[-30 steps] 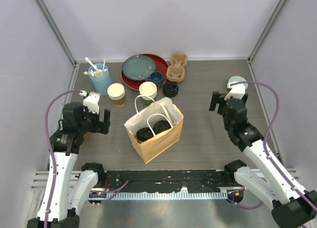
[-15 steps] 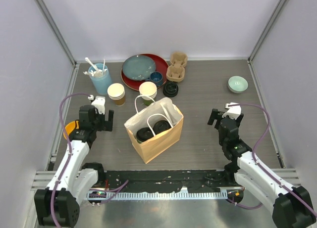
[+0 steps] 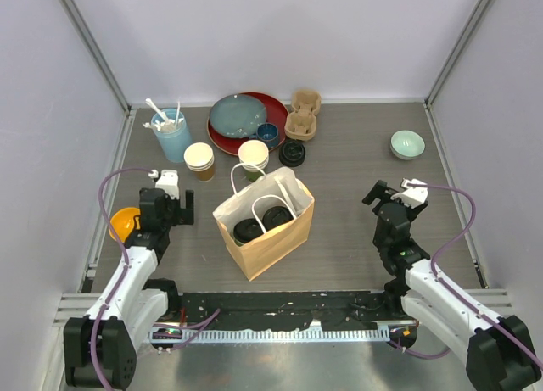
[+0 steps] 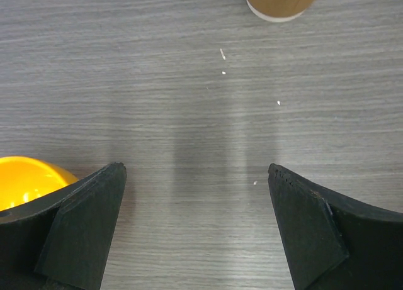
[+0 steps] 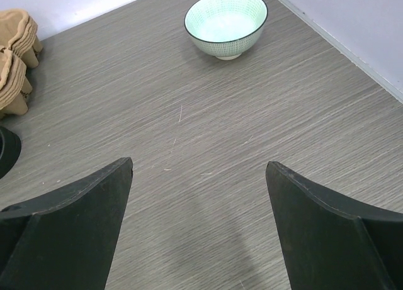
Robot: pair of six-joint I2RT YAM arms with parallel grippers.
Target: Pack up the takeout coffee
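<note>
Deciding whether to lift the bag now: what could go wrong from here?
1. The brown paper bag stands open and unheld, two black round lids showing inside. Whether they are pressed onto cups is hidden, so lifting could spill.
2. The open left gripper sits beside the orange bowl; a sideways swing might knock it.
3. The green-sided paper cup stack stands right behind the bag's mouth; a reach for the bag may topple it.

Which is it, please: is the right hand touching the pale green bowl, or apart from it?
Apart. The right wrist view shows the right hand open, with a stretch of table between it and the pale green bowl.
</note>
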